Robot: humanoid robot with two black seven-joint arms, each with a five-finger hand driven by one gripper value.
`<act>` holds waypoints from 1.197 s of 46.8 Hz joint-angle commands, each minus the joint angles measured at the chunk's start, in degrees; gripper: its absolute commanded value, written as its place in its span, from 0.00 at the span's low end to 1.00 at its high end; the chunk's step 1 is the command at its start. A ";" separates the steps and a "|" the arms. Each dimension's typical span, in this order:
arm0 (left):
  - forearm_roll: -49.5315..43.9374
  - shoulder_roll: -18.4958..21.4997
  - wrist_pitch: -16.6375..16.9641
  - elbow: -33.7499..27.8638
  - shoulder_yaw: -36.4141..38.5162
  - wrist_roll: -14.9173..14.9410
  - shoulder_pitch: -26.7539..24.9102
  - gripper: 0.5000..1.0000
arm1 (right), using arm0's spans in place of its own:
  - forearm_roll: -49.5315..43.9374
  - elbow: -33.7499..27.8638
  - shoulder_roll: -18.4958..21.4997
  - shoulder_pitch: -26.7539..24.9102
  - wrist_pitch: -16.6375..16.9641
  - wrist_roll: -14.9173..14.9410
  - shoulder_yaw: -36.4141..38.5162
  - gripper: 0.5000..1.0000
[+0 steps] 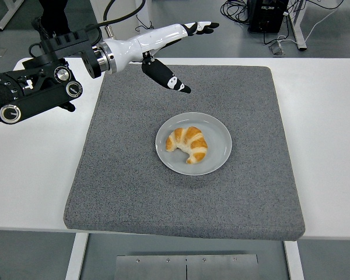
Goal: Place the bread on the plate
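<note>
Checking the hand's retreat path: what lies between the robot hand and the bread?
Only bare grey mat and plate rim, in the head view. The left robot hand hangs open, apart from the bread.

Golden croissant [188, 143] lying flat on grey plate [219, 158], mat centre
</note>
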 commanded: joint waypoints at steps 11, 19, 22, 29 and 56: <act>-9.36 2.36 -0.72 1.28 -3.83 -0.26 1.07 0.97 | 0.00 0.00 0.00 0.00 0.00 -0.01 0.02 1.00; -20.43 2.10 -1.16 5.32 -6.12 -0.35 2.39 0.97 | 0.00 0.00 0.00 0.00 0.00 -0.01 -0.07 1.00; -23.69 1.93 -1.33 6.73 -6.91 -0.26 3.35 0.97 | 0.00 0.00 0.00 0.00 0.00 -0.01 0.02 1.00; -27.12 1.49 -1.34 8.22 -9.01 -0.26 6.08 0.97 | 0.00 0.00 0.00 0.00 0.00 -0.01 0.02 1.00; -42.86 -8.27 -11.70 26.06 -29.67 0.35 20.14 0.97 | 0.00 0.00 0.00 0.00 0.00 -0.01 0.02 1.00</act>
